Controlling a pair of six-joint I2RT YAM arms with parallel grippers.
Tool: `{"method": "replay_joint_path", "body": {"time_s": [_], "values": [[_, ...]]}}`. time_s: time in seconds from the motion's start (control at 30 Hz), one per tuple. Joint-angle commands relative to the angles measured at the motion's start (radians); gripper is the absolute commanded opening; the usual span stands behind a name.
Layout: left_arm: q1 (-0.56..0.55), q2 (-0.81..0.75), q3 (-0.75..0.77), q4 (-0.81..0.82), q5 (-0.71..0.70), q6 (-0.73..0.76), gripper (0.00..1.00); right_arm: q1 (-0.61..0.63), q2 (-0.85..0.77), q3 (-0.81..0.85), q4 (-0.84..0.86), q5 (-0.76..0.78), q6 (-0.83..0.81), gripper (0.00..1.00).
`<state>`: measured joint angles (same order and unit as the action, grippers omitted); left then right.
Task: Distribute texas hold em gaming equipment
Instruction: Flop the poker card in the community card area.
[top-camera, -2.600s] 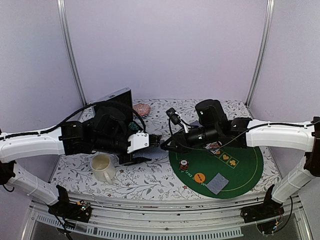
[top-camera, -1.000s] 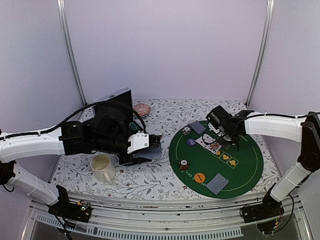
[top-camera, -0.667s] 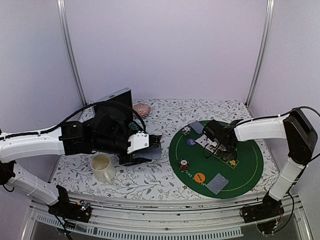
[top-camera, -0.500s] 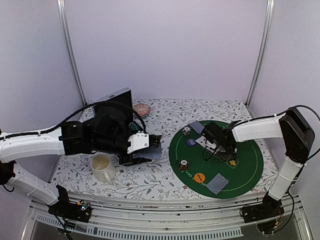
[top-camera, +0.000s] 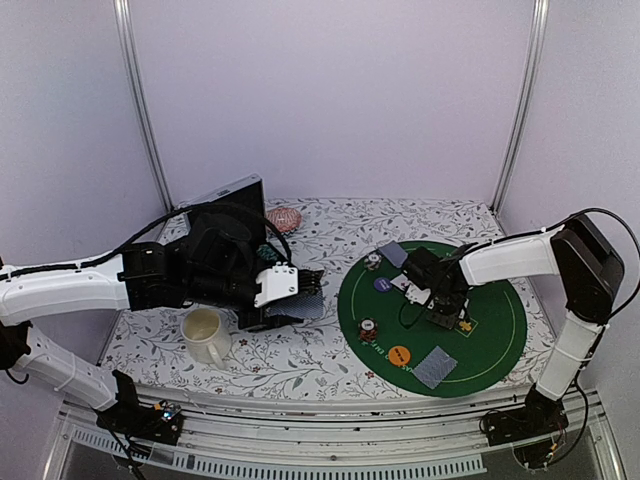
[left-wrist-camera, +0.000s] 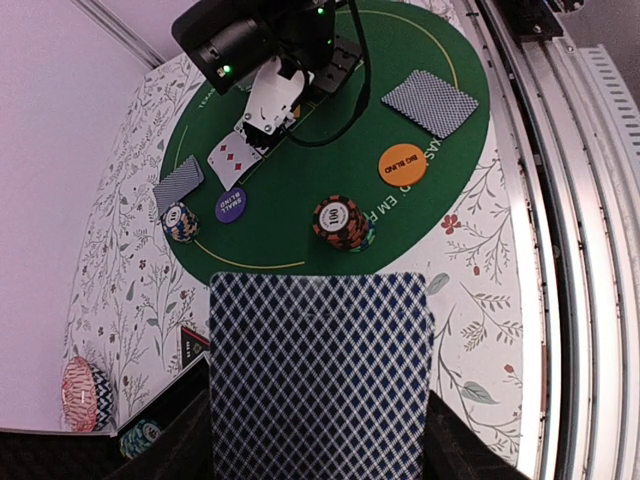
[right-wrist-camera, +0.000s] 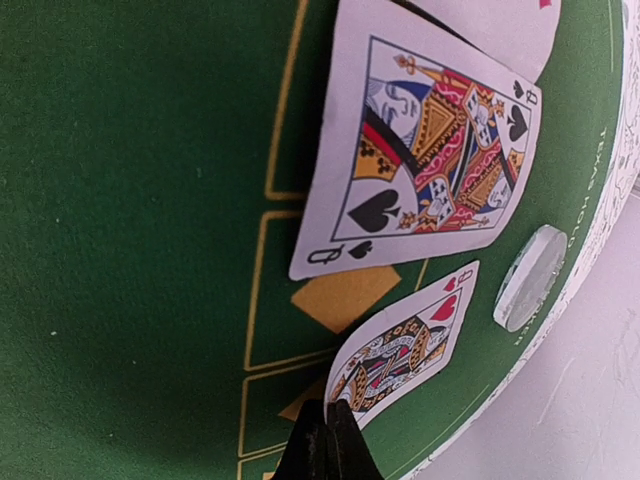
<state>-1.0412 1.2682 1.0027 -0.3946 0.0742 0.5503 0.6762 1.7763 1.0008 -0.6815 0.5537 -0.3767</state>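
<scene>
Playing cards (left-wrist-camera: 320, 370): stack clamped in left gripper (top-camera: 303, 292), beside green mat (top-camera: 495, 340). Right gripper (right-wrist-camera: 325, 437) pinched shut, card held, tips set at queen of hearts (right-wrist-camera: 395, 355) corner. Placing best done slow and light, queen of hearts squared beside queen of spades (right-wrist-camera: 430, 170).

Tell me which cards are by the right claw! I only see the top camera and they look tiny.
Observer: The right wrist camera shows a queen of spades face up on the green mat.
Operator: What's beside it?
Observer: A hearts picture card, face up too.
Operator: Is the claw open?
Observer: No, the right gripper is shut.
</scene>
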Motion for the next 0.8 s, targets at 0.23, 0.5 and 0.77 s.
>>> {"method": "replay_joint_path", "body": {"time_s": [0.23, 0.5, 0.77], "values": [[0.01, -0.019, -0.01, 0.011, 0.005, 0.008, 0.62, 0.003, 0.059, 0.052, 0.008, -0.057, 0.036, 0.02], [0.01, -0.018, -0.011, 0.011, 0.0, 0.008, 0.62, -0.002, 0.088, 0.086, -0.005, -0.09, 0.074, 0.02], [0.009, -0.025, -0.01, 0.01, 0.004, 0.007, 0.61, -0.003, 0.098, 0.092, -0.037, -0.094, 0.112, 0.03]]}}
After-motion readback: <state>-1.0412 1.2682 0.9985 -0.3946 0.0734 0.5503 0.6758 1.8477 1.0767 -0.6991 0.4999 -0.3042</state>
